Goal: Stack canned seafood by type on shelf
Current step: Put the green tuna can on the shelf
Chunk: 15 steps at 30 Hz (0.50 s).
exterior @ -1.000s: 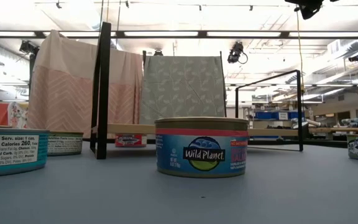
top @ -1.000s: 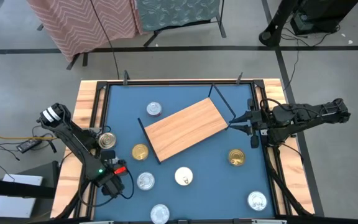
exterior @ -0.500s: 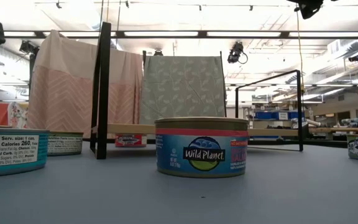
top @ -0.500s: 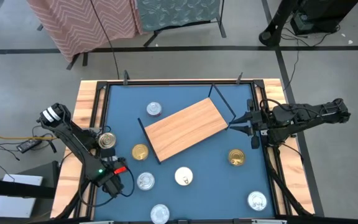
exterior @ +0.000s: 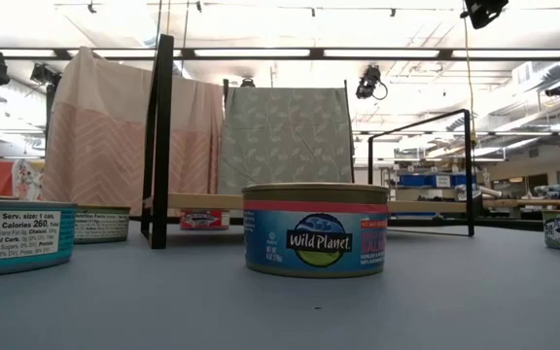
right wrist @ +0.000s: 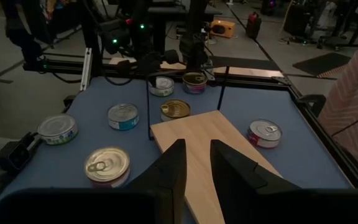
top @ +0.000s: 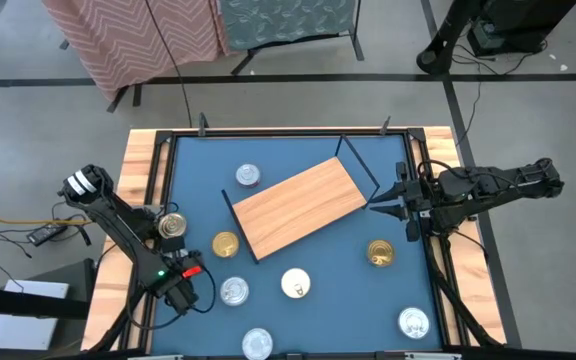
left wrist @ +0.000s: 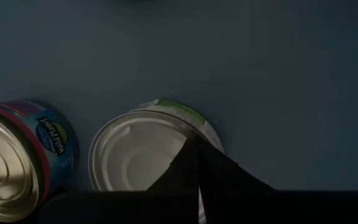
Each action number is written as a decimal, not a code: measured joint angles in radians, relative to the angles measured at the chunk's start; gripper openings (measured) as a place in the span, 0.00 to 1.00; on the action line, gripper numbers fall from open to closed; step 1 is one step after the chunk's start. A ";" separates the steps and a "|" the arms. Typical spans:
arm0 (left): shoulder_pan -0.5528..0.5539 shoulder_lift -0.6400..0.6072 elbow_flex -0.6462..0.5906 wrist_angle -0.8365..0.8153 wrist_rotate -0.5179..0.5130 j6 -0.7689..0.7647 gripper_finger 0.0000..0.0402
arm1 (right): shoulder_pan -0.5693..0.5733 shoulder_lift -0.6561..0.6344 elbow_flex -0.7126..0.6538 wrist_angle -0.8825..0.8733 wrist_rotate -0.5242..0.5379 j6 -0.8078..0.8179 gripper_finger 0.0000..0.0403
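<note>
The blue tabletop point(top: 268, 150) carries the light-wood shelf point(top: 298, 207), which lies skewed at its middle with its thin black wire end frames at either short end and, from above, nothing on its board; every tin of canned seafood is scattered around it on the tabletop. The right pincer point(top: 380, 201) hovers just beside the shelf's right end frame, its fingers only slightly parted with nothing visible between them. The left pincer point(top: 183, 296) sits shut and empty at the tabletop's near left corner, close above a silver-lidded tin point(top: 234, 291). My judgement: the skewed shelf is the main risk, since a nudge from the right pincer against the wire frame could swing the board into the gold-lidded tin point(top: 225, 244) or the silver tin with a red side point(top: 247, 176). A shut left pincer lowered as it stands would strike the lid beneath it instead of straddling it. Sorting by type could also fail, since lids look alike from above. Readable writing: the front tin point(exterior: 316, 229) in the low view says "Wild Planet"; the teal-sided tin point(exterior: 19, 236) shows "Calories 260" and "Serv. size: 1 can".
</note>
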 joint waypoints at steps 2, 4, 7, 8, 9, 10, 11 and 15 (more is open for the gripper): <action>-0.004 0.001 -0.003 0.001 -0.002 0.000 0.00 | 0.000 0.000 0.000 0.000 -0.006 0.000 0.22; -0.005 0.001 -0.005 0.009 -0.007 0.000 0.00 | 0.000 0.000 0.000 0.000 -0.007 0.000 0.22; -0.005 0.000 -0.007 0.043 -0.008 -0.001 0.00 | 0.000 0.000 0.000 0.000 -0.006 0.000 0.22; -0.005 0.000 -0.007 0.067 -0.008 -0.003 0.00 | 0.000 0.000 0.000 0.000 -0.006 -0.001 0.22; -0.005 0.002 -0.008 0.109 -0.008 -0.006 0.00 | 0.000 0.000 0.000 0.000 -0.004 -0.001 0.22; -0.005 0.004 -0.008 0.151 -0.001 -0.013 0.00 | 0.000 0.000 0.000 0.000 -0.004 -0.001 0.22; -0.005 0.011 -0.012 0.176 0.009 -0.018 0.00 | 0.000 0.000 0.000 0.000 -0.003 -0.002 0.22; 0.003 0.006 -0.024 0.274 0.004 -0.020 0.00 | 0.000 0.000 0.000 0.001 -0.006 -0.003 0.22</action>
